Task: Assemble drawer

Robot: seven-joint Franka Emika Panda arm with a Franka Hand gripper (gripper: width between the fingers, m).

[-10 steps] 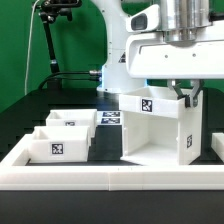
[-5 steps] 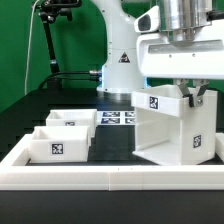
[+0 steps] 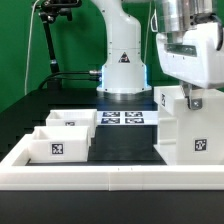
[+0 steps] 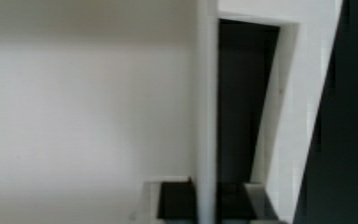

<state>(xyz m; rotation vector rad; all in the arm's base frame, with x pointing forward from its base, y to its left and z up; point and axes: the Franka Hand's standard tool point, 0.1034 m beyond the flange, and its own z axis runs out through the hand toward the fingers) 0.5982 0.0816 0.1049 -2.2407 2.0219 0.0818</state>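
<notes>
At the exterior view's left, two small open-top trays are sitting side by side on the black table (image 3: 120, 145). The front tray (image 3: 58, 146) is showing a black-and-white square tag on its near wall, and the rear tray (image 3: 70, 121) is standing just behind it, touching or nearly touching it. Both are resting inside the low white rim (image 3: 100, 178) that is bordering the table.

Toward the middle, the marker board (image 3: 125, 118) is lying flat on the table at the foot of the arm's white base (image 3: 122, 70), its printed squares facing up.

At the exterior view's right, the tall drawer shell (image 3: 190, 125) is standing upright, well apart from the trays, with one tag on its upper face and another on its near side wall. Its far edge is running out of the picture. The gripper (image 3: 194, 96) is reaching down from above onto the shell's top edge, one finger (image 3: 185, 93) lying against the wall, so the jaws appear to be clamping that wall, though the contact itself is partly hidden.

In the wrist view, a thin white wall of the shell (image 4: 208, 100) is running straight between the dark fingertips (image 4: 172, 200), with a broad white panel on one side and a dark opening on the other.
</notes>
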